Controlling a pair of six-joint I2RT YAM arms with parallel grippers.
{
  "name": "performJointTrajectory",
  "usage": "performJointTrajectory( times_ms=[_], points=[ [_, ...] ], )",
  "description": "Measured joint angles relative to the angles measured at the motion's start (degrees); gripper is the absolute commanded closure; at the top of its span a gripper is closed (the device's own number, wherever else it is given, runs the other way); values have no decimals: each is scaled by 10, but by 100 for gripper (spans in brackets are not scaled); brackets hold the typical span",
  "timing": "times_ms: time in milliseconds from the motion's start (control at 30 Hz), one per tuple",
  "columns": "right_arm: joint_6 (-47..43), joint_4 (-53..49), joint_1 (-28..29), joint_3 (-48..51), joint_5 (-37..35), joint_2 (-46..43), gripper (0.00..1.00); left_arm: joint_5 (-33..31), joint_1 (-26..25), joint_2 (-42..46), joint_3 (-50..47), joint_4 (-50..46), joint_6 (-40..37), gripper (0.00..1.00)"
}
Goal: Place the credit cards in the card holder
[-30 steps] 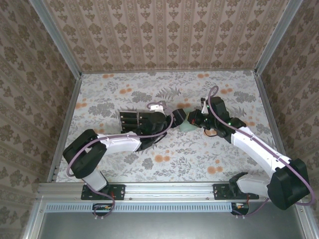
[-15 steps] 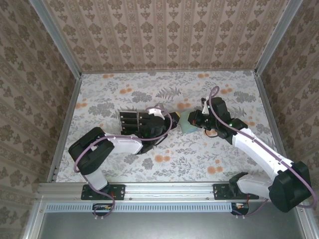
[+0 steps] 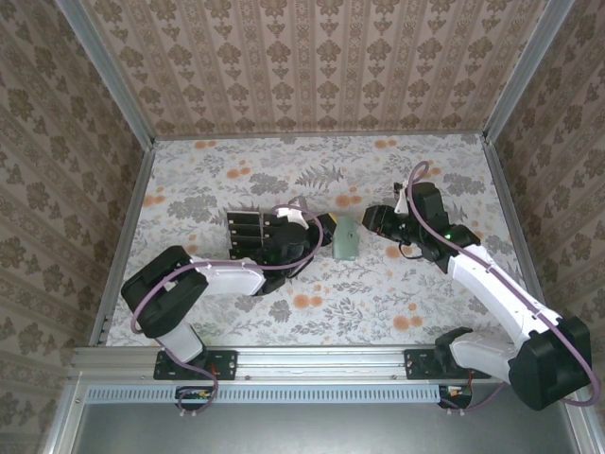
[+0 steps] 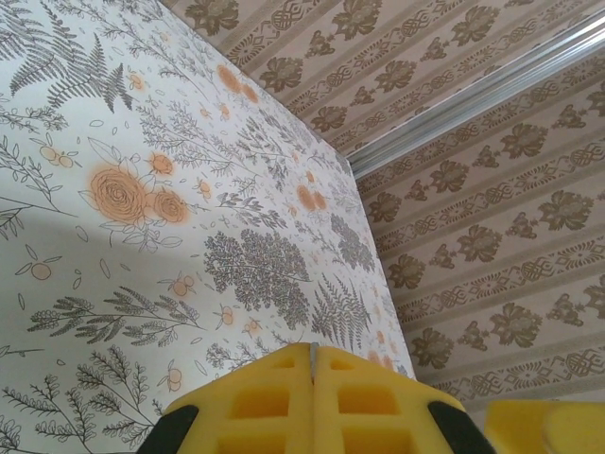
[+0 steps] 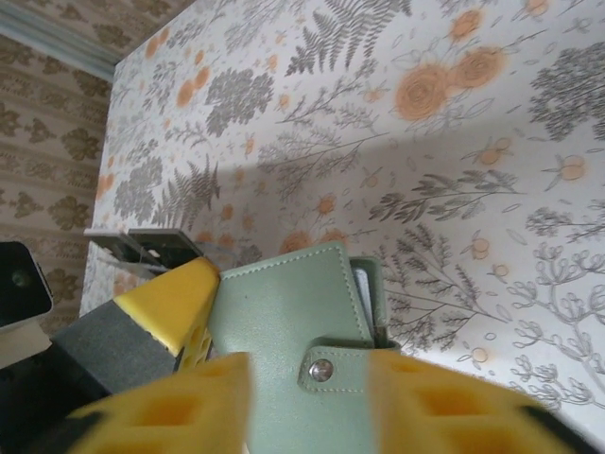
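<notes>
The card holder (image 5: 284, 322) sits at the middle of the table (image 3: 416, 293) in the overhead view, seen narrow as if tipped up on edge. The black cards (image 3: 248, 230) stand in the rack (image 3: 234, 248) just left of it. The left gripper (image 4: 312, 364) has its yellow fingers pressed together. In the right wrist view one of them touches the holder's left edge, but I cannot tell whether it pinches that edge. The right gripper (image 3: 373, 219) has its fingers apart, with the holder's snap tab (image 5: 321, 369) showing between them and nothing clamped.

This looks like a handover of the holder. To do it well, the right gripper should back straight off without catching the snap tab. The left should hold still, so that the pocket mouth stays turned toward whichever arm brings a card.

Half a second ago the right gripper was against the holder, which looked broader and lay further right. Now that gripper has opened and drawn back to the right, and the holder has shifted left. A second ago the left gripper was open.
</notes>
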State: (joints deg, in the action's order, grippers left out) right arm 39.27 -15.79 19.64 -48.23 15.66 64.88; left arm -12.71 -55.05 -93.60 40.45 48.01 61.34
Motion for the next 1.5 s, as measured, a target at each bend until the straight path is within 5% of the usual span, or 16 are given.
performJointTrajectory(
  times_ms=[733,1400,1500],
  points=[
    [-5,10,80,26,-33,49,50,0,0,4,1,-18,-7,100],
    [2,29,97,12,-50,104,55,0,0,4,1,-17,-8,100],
    [2,30,97,4,-55,107,62,1,-1,4,1,-17,-8,100]
  ],
)
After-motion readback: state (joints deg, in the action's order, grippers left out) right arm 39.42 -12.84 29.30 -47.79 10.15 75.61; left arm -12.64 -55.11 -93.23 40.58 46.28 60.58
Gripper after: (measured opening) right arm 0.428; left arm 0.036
